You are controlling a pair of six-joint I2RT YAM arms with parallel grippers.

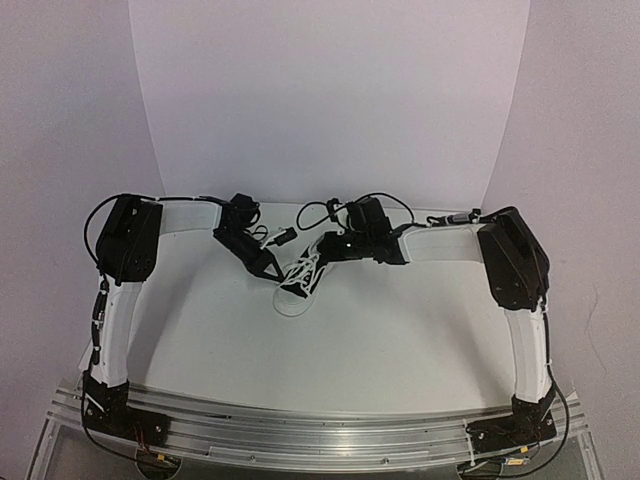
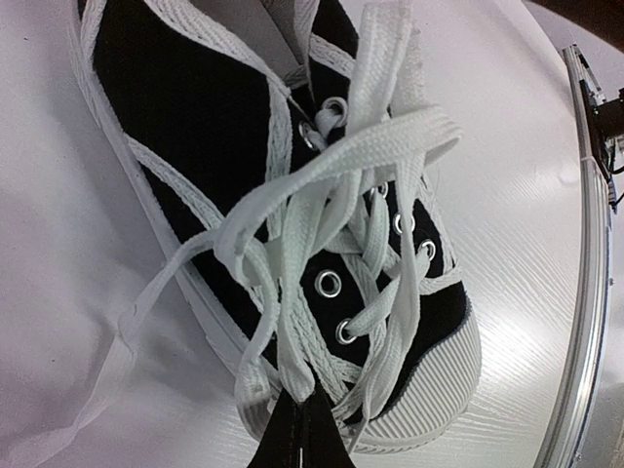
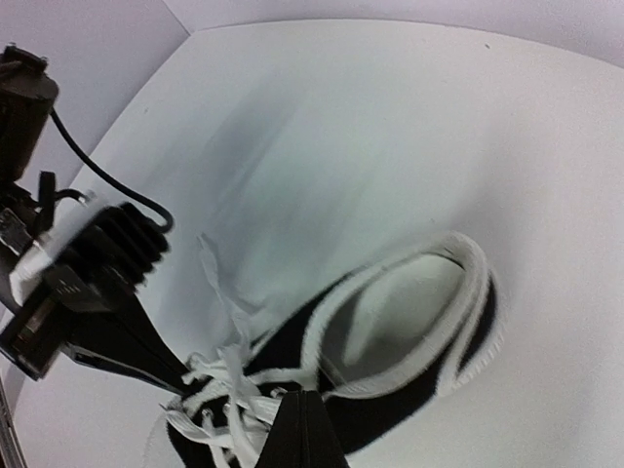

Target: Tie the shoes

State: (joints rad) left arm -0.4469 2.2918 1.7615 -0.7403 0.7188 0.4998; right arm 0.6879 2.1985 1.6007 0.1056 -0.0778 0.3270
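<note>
A small black canvas sneaker (image 1: 298, 286) with a white sole lies on the white table between my two grippers. In the left wrist view the sneaker (image 2: 195, 127) shows its white toe cap (image 2: 439, 390) and tangled white laces (image 2: 322, 195). My left gripper (image 2: 300, 417) is shut on a lace loop above the toe end; it also shows in the top view (image 1: 272, 268). My right gripper (image 3: 304, 402) is shut at the lacing by the shoe's opening (image 3: 409, 312), with a lace at its tips; it also shows in the top view (image 1: 332, 248).
A loose lace end (image 2: 58, 429) trails on the table beside the shoe. An aluminium rail (image 1: 320, 430) runs along the near table edge. Cables (image 1: 312, 212) hang behind the grippers. A white backdrop (image 1: 330, 90) curves up at the back.
</note>
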